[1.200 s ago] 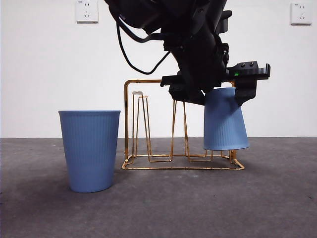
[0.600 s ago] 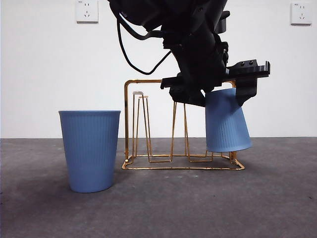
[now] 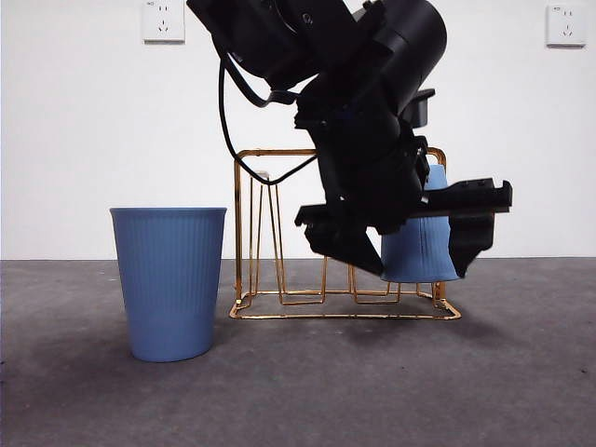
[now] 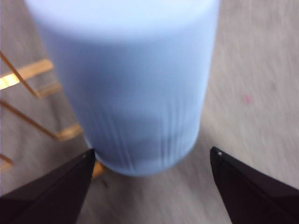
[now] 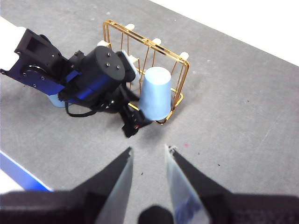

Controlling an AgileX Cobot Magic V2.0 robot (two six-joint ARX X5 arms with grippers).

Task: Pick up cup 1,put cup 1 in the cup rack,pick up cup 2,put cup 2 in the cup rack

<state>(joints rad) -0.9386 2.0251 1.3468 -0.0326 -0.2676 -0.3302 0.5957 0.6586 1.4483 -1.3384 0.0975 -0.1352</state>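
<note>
While one blue cup (image 3: 421, 244) sits upside down on the gold rack (image 3: 279, 233), the left claw (image 3: 400, 237) has let go of it.
Its black jaws stand spread on either side of that cup at the rack's end, not touching it. A second blue cup (image 3: 169, 279) stands upright on the grey table (image 3: 298, 391) beside the rack's other end. The right claw (image 5: 147, 161) hangs high above, part open, gripping nothing.

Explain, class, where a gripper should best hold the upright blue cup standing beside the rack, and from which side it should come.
Probably the upper wall of the upright cup, just under the rim, approached level from the open side away from the rack. The cup stands mouth up and widens toward the top, so jaws closing across the ribbed wall there would likely seat well, and that side keeps clear of the wire frame.
</note>
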